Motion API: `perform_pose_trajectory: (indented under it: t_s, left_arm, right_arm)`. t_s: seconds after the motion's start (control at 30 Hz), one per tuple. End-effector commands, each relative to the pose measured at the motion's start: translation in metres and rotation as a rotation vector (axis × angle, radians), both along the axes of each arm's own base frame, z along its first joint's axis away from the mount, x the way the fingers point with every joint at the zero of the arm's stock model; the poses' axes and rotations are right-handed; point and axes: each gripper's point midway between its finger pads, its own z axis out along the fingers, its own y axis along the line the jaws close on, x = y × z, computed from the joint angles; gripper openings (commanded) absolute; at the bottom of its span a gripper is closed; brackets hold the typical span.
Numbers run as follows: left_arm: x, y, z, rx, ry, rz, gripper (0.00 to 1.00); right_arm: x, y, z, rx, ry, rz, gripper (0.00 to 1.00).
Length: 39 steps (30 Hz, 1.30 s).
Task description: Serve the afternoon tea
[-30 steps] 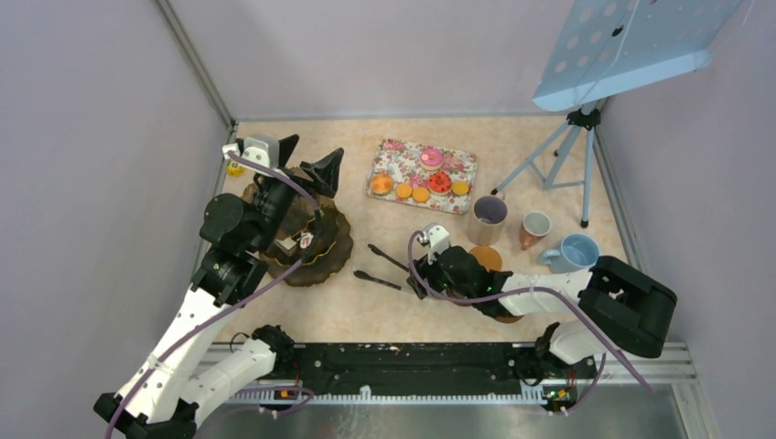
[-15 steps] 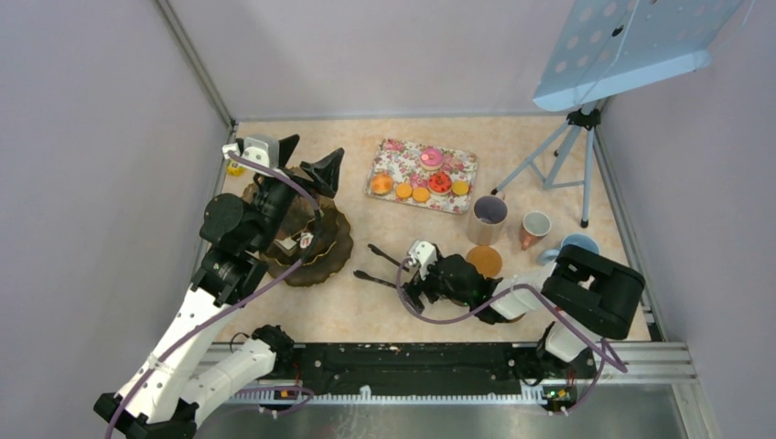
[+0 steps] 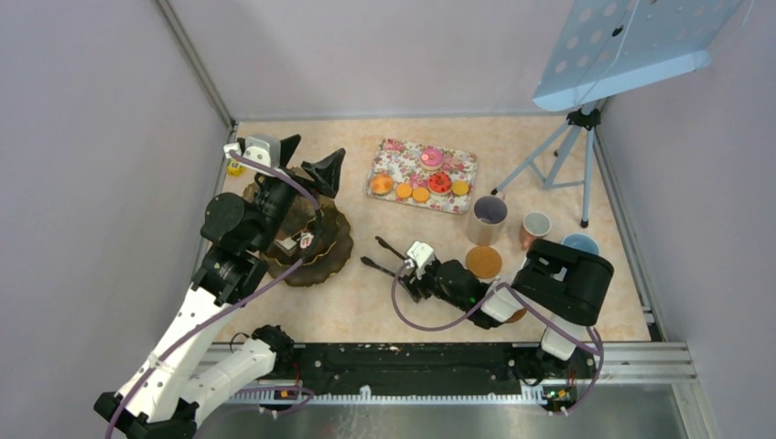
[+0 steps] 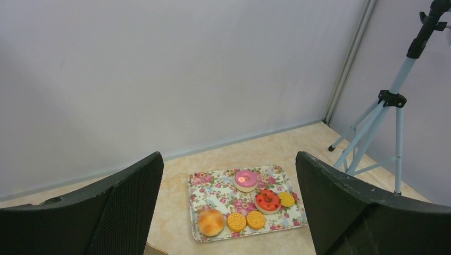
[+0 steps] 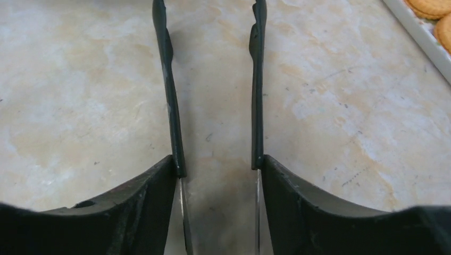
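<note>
A robot lab test cell: plain partition walls (image 3: 384, 55), a tripod (image 3: 558, 165), a mounting rail (image 3: 439, 366).

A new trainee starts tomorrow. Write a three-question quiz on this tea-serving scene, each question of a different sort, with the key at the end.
1. True or false: the left gripper holds a biscuit.
2. What is the right gripper closed on? A) lilac mug B) black tongs C) pink cake
3. How many round orange biscuits lie on the rose-patterned tray?
Key: 1 false, it is open and empty; 2 B; 3 three.
</note>
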Motion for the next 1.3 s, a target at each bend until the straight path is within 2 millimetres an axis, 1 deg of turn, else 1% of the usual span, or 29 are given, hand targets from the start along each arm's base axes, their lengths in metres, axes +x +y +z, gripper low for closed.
perform_pose_trajectory:
  t_s: [0.0, 0.03, 0.07, 0.1, 0.23, 0.3, 0.37, 0.43, 0.5, 0.57, 0.67, 0.77, 0.93, 1.03, 1.1, 1.2, 1.27]
  left_arm:
    - [-0.001, 0.001, 0.009, -0.023, -0.03, 0.001, 0.99]
    - [0.001, 0.002, 0.008, -0.022, -0.027, 0.009, 0.99]
    - [0.0, 0.002, 0.008, -0.022, -0.025, 0.008, 0.99]
    - [-0.001, 0.002, 0.009, -0.024, -0.029, 0.004, 0.99]
    - [-0.001, 0.004, 0.01, -0.025, -0.032, 0.01, 0.99]
    - [-0.001, 0.003, 0.01, -0.024, -0.033, 0.006, 0.99]
    - [-0.002, 0.003, 0.01, -0.023, -0.035, 0.005, 0.99]
    - [-0.001, 0.004, 0.01, -0.023, -0.034, 0.013, 0.99]
    - [-0.002, 0.005, 0.011, -0.024, -0.037, 0.014, 0.99]
    - [-0.003, 0.004, 0.011, -0.027, -0.037, 0.007, 0.99]
    - [-0.004, 0.001, 0.012, -0.028, -0.038, -0.009, 0.99]
    - [-0.003, 0.003, 0.011, -0.027, -0.034, 0.002, 0.99]
    - [-0.003, 0.0, 0.01, -0.026, -0.033, -0.013, 0.99]
    - [-0.002, 0.002, 0.01, -0.027, -0.031, 0.004, 0.99]
    - [-0.003, 0.001, 0.01, -0.026, -0.034, -0.005, 0.99]
    - [-0.003, 0.002, 0.01, -0.028, -0.034, 0.0, 0.99]
    - [-0.002, 0.003, 0.01, -0.027, -0.032, 0.004, 0.99]
  right_arm:
    - [0.015, -0.013, -0.014, -0.022, 0.05, -0.161, 0.55]
    - [0.02, -0.009, -0.012, -0.012, 0.056, -0.18, 0.53]
    - [0.023, -0.01, -0.014, -0.013, 0.067, -0.21, 0.52]
    - [0.031, -0.008, -0.012, -0.002, 0.063, -0.247, 0.52]
    - [0.053, -0.009, -0.01, 0.042, 0.087, -0.411, 0.59]
    - [0.058, -0.001, -0.009, 0.062, 0.112, -0.426, 0.64]
    - [0.058, 0.003, -0.012, 0.057, 0.133, -0.43, 0.66]
    - [0.052, -0.002, -0.015, 0.052, 0.149, -0.426, 0.7]
    - [0.043, -0.007, -0.016, 0.032, 0.13, -0.395, 0.74]
    - [0.038, -0.015, -0.02, -0.013, 0.1, -0.396, 0.76]
    - [0.037, -0.024, -0.025, -0.048, 0.074, -0.398, 0.77]
    - [0.037, -0.027, -0.029, -0.066, 0.05, -0.389, 0.76]
    - [0.04, -0.015, -0.032, -0.077, 0.023, -0.336, 0.72]
    - [0.04, -0.01, -0.032, -0.064, 0.023, -0.323, 0.66]
    - [0.04, -0.009, -0.034, -0.058, 0.027, -0.323, 0.62]
    - [0.04, -0.008, -0.034, -0.058, 0.032, -0.323, 0.59]
    - [0.04, -0.007, -0.026, -0.047, 0.035, -0.321, 0.54]
